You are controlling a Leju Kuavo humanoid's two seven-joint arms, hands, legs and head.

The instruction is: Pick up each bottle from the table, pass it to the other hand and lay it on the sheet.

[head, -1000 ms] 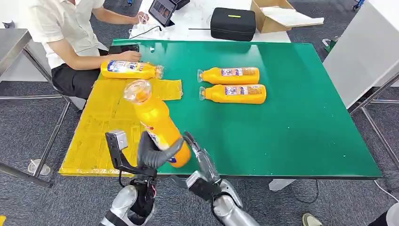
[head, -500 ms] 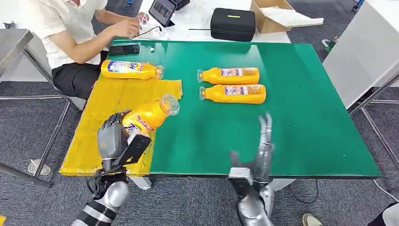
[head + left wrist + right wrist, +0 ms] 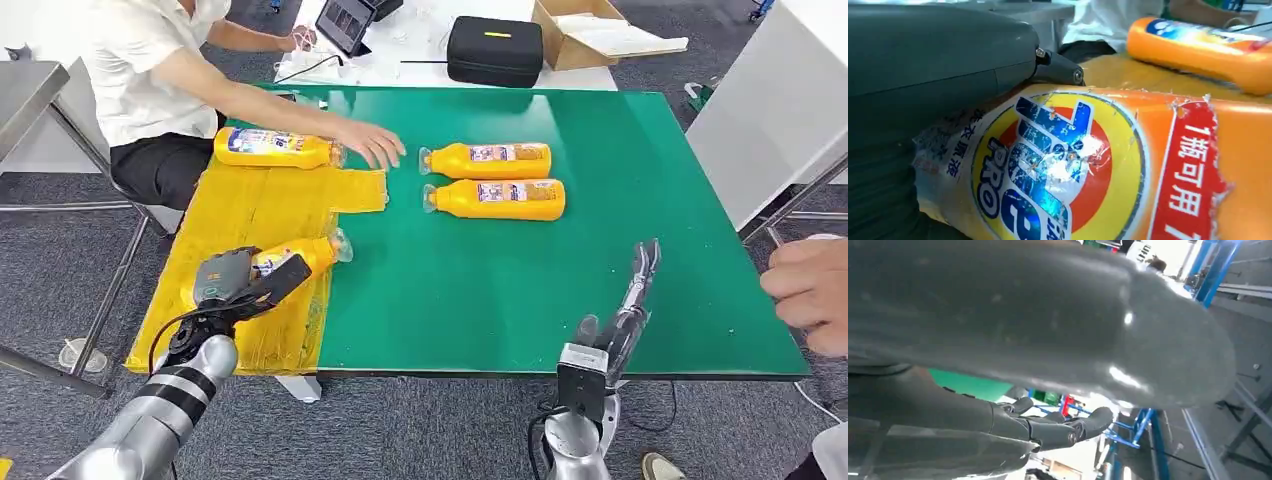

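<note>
Lowered onto sheet [image 3: 240, 215] edge, bottle [image 3: 300, 256] in left hand [image 3: 228, 282] fingers; right hand [image 3: 630, 300] fingers spread, empty

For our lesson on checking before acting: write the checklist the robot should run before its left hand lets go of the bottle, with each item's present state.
1. Held bottle over the yellow sheet: ok.
2. Bottle resting flat on the sheet: cannot tell.
3. Left hand holds the bottle: ok.
4. Right hand empty, fingers apart: ok.
5. Landing spot apart from the first laid bottle: ok.
6. Person's hand out of the work area: not ok; it reaches over the green table near the two waiting bottles.
</note>
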